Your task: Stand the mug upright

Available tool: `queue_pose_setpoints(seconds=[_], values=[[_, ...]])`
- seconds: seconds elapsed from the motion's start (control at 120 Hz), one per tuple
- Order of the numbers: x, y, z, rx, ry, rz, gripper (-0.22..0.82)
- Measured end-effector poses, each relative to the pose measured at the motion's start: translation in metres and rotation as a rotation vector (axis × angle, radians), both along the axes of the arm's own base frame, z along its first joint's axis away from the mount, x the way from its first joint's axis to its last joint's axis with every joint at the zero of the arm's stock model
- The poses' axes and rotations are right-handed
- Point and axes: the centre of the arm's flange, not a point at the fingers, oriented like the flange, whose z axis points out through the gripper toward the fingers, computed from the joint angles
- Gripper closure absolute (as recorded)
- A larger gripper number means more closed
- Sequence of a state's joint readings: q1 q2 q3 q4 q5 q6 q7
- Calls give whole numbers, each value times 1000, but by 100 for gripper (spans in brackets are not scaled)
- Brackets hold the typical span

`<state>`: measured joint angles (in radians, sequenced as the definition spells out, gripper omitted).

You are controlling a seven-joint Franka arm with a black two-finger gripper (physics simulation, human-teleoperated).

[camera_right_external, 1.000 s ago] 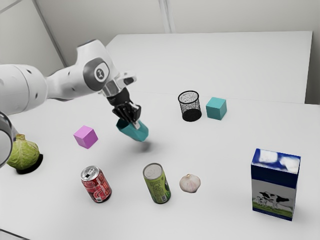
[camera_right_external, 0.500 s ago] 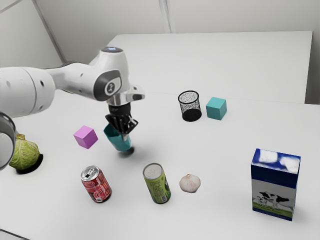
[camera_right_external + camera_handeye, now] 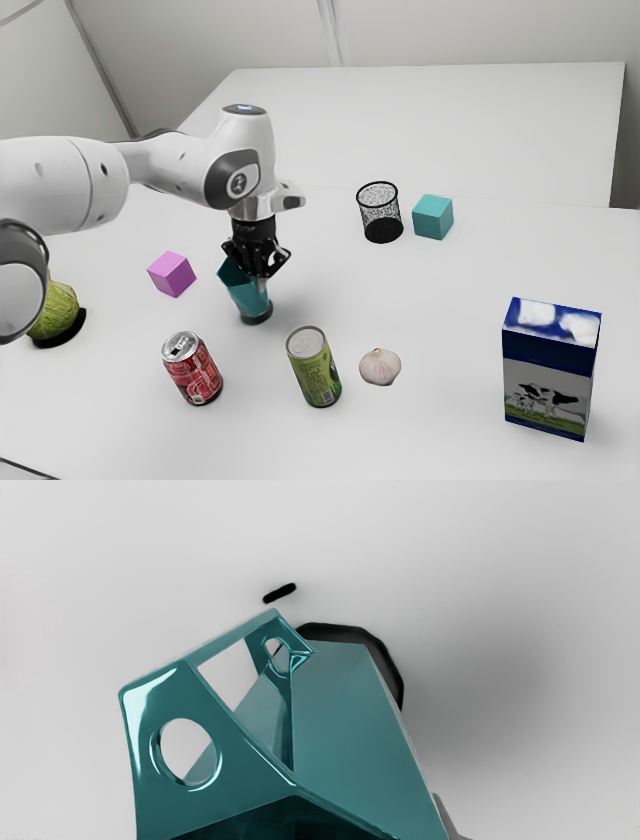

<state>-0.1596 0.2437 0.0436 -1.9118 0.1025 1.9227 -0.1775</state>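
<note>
Our gripper (image 3: 257, 274) grips the teal mug (image 3: 248, 295), fingertips partly hidden! From the exterior view's left: cabbage (image 3: 58, 314) partly behind our arm (image 3: 60, 180), pink cube (image 3: 171, 274), then our mug, mouth tipping up toward that side, long axis off vertical.

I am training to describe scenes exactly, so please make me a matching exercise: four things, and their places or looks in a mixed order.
1. Mug
2. Garlic
3. Teal cube
4. Carton

A. Next to the black mesh basket
B. Blue top, cow picture on its side
C. Held by the tool
D. Whitish, beside the green can

Right pairs: 1-C, 2-D, 3-A, 4-B
</note>
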Motion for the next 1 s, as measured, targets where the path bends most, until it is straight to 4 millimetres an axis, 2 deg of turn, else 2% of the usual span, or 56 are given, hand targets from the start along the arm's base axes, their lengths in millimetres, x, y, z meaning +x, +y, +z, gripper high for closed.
queue_pose_setpoints(seconds=[0.142, 0.275, 0.367, 0.467, 0.558, 0.667, 0.733, 0.85, 0.95, 1.0], values=[[0, -2, -1, -1, 0, 28, 77], [0, -3, -1, -11, -1, 56, 67], [0, -3, 3, -32, -7, 82, 50], [-1, -6, 24, -54, -45, 98, 32], [-2, -7, 51, -73, -102, 106, 21], [5, -4, 87, -93, -181, 85, 12], [14, 1, 120, -106, -242, 59, 9], [24, 3, 199, -121, -329, 0, 5], [21, 8, 240, -130, -349, -45, 3], [18, 10, 249, -133, -340, -64, 3]])
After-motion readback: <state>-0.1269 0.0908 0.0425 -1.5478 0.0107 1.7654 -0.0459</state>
